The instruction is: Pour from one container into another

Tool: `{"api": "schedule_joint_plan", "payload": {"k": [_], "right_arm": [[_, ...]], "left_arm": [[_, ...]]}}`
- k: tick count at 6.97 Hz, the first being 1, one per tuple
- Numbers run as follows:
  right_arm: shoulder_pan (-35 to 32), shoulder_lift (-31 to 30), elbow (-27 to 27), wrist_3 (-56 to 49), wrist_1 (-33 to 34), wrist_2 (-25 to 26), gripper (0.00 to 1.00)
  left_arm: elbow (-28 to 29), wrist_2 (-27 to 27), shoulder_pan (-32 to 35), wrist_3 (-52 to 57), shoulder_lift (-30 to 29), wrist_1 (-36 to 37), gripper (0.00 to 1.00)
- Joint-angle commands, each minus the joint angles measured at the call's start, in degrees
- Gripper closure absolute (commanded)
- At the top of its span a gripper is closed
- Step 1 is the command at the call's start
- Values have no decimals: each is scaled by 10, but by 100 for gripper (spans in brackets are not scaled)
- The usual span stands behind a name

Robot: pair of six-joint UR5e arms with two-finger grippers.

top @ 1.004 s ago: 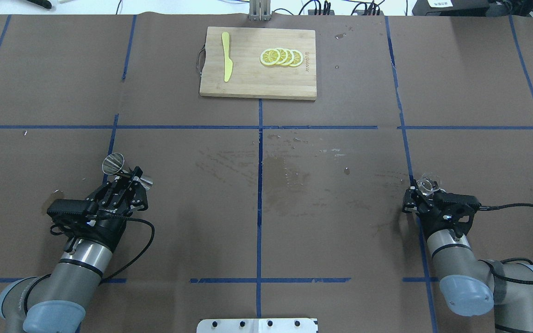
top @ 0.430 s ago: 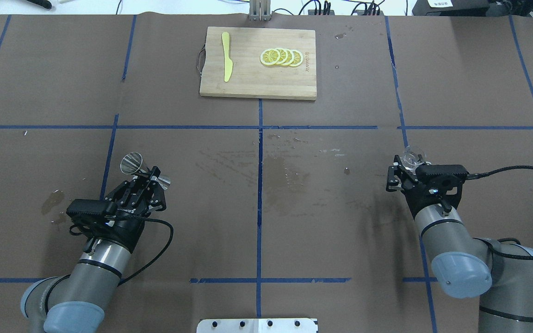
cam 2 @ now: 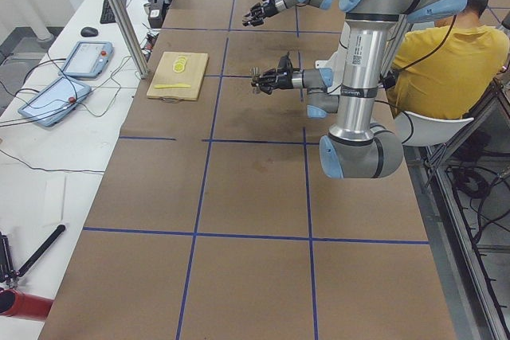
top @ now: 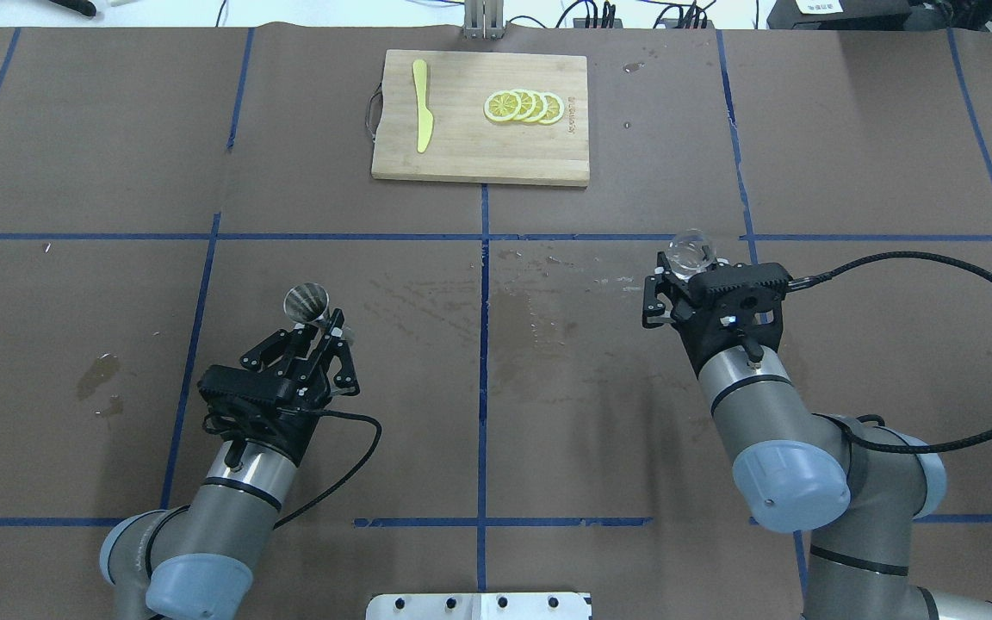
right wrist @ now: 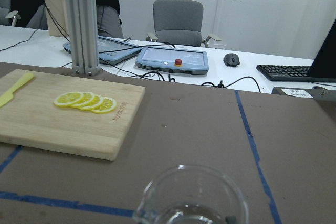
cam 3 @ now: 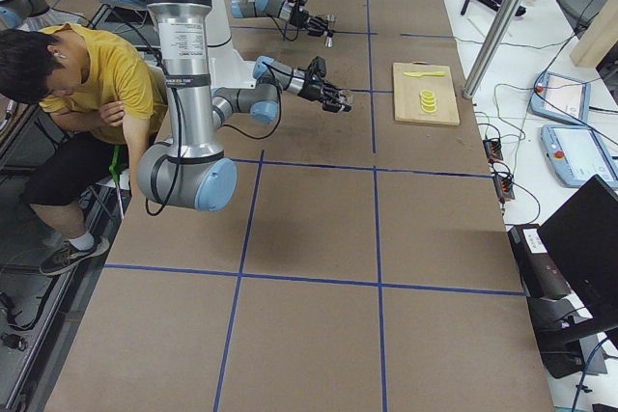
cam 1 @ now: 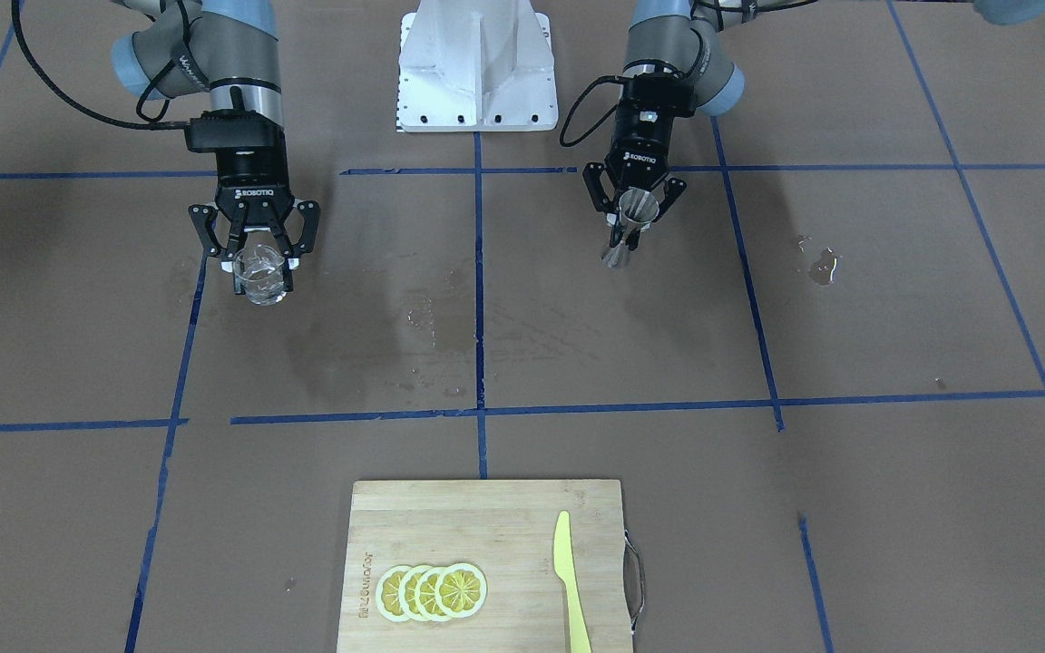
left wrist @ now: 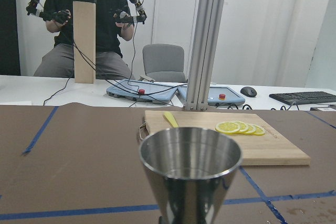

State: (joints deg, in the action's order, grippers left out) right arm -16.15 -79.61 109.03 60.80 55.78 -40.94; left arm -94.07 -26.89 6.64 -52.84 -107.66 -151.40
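A steel jigger (top: 306, 301) stands upright in my left gripper (top: 324, 331), which is shut on its narrow waist, left of the table's centre line. The left wrist view looks into the jigger's (left wrist: 189, 174) open mouth. A clear glass cup (top: 692, 251) with a spout is held in my right gripper (top: 687, 269), right of centre, near the blue cross line. In the right wrist view the glass cup's (right wrist: 191, 198) rim fills the bottom edge. From across the table, the jigger (cam 1: 629, 227) and the glass cup (cam 1: 261, 272) are about a grid square apart.
A wooden cutting board (top: 479, 155) lies at the far middle, with lemon slices (top: 523, 107) and a yellow knife (top: 421, 116) on it. Wet marks (top: 530, 331) stain the brown mat between the arms. A person in yellow (cam 2: 446, 45) sits behind the robot.
Both arms have moved inward toward the table's middle, the right one also forward, each carrying its container. The grips have not changed.
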Motion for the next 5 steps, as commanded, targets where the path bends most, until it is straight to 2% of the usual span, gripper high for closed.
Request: {"api": "schedule_joint_plan", "payload": {"k": [1, 3, 4, 5], "right_arm": [[1, 47, 3, -17, 4, -13, 99], [2, 68, 11, -65, 5, -32, 99], [2, 71, 15, -71, 5, -34, 99], [2, 71, 16, -74, 5, -39, 99]], "left_arm": [[48, -69, 29, 42, -61, -1, 100], [51, -187, 78, 95, -82, -7, 100], [63, -216, 86, 126, -109, -8, 100], [72, -215, 87, 165, -132, -13, 100]]}}
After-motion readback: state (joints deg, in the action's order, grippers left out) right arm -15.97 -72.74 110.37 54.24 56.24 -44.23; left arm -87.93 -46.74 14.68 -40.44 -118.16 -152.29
